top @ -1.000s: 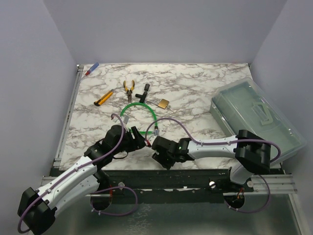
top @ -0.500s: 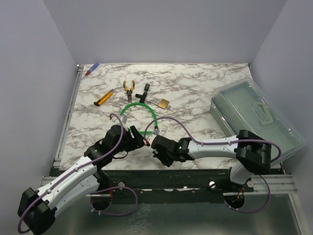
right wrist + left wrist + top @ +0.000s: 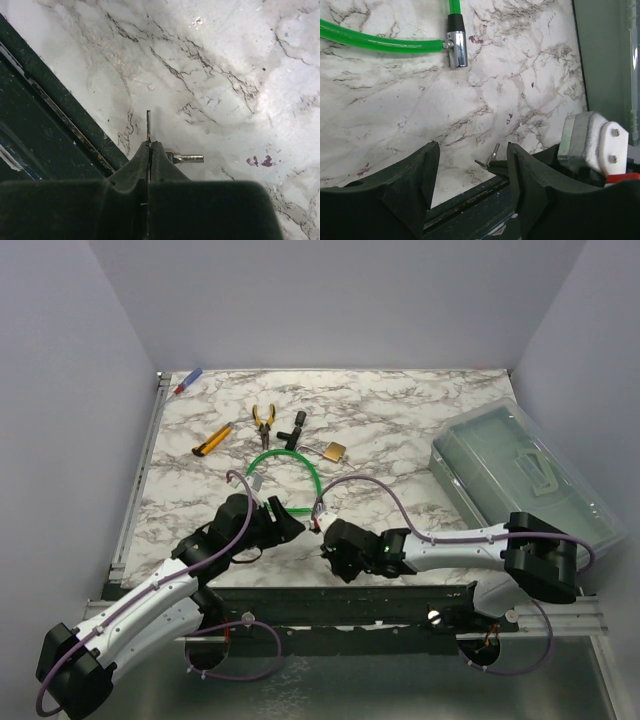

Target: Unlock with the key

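By the middle of the table's (image 3: pixel 400 410) near edge, the right gripper (image 3: pixel 150 146) is clamped tight on the key (image 3: pixel 148 122), its blade poking out (a second key (image 3: pixel 189 159) hangs beside it). Since a second ago its arm has swung out toward the right edge, probably re-aiming the key. The left gripper (image 3: pixel 472 165) hovers, jaws apart, facing the chrome head (image 3: pixel 456 47) of the green cable lock (image 3: pixel 300 468), which has not moved.

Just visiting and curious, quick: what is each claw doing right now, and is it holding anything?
Left gripper: open, holding nothing.
Right gripper: closed on the key, whose thin blade pokes out past the fingertips.
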`<control>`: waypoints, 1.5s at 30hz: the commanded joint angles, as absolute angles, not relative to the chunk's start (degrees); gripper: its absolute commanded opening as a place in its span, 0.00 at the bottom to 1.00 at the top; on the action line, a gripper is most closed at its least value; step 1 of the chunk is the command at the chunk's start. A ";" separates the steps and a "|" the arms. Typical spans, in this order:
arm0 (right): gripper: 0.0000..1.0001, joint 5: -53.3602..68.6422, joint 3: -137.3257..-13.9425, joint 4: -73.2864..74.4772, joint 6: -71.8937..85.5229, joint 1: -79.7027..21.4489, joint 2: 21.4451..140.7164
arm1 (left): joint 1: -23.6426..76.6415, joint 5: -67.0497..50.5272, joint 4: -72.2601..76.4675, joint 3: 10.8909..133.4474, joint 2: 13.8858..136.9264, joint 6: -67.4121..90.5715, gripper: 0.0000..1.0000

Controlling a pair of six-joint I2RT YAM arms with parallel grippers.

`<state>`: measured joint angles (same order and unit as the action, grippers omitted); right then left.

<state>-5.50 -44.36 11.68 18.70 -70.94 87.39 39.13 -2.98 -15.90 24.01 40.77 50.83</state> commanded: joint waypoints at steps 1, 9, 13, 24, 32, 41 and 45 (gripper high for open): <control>0.00 -9.62 -42.09 7.47 22.88 -71.37 82.50 | 39.52 -7.17 -13.82 25.75 40.25 49.60 0.62; 0.00 -12.69 -38.23 2.87 27.47 -70.20 74.10 | 39.49 -12.26 -8.28 25.00 40.29 49.99 0.62; 0.00 -12.89 -35.95 -0.85 29.53 -69.01 68.33 | 39.54 -16.66 -2.57 23.90 40.16 50.78 0.62; 0.00 -5.55 -35.15 -7.00 32.15 -64.65 59.50 | 39.55 -25.08 8.83 24.08 42.01 51.00 0.63; 0.00 -0.46 -35.33 -10.57 33.32 -62.66 56.67 | 39.46 -26.89 12.69 24.76 44.32 51.47 0.62; 0.00 2.53 -34.73 -11.40 33.71 -61.82 55.81 | 39.51 -26.77 15.30 24.72 44.56 52.44 0.51; 0.00 3.41 -34.22 -12.22 34.27 -61.32 55.64 | 39.54 -26.72 16.03 24.48 44.65 52.87 0.45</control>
<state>0.14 -35.22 -8.60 33.17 -61.71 56.77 39.16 -25.96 13.47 23.99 44.64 52.62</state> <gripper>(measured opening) 0.006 0.482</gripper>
